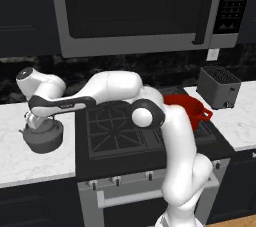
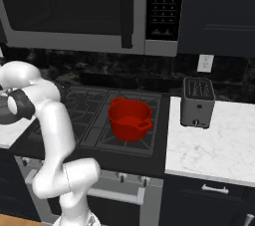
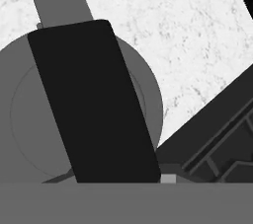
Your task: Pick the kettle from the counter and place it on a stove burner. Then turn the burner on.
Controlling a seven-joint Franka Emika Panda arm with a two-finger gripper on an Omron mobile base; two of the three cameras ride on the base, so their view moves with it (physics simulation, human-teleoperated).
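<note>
Nothing of the task looks finished: the kettle (image 1: 44, 135) sits on the bench (image 1: 30, 158), near its edge beside the black cooktop (image 1: 125, 131). The end effector (image 1: 34, 119) is down at the kettle's dark handle (image 3: 91, 99); whether its fingers are spread I cannot tell. Lifting, placing on a stove burner (image 1: 117, 128) and lighting it remain. A red pot (image 2: 129, 118) occupies another grate; a toaster (image 2: 197, 102) stands on the far bench.
</note>
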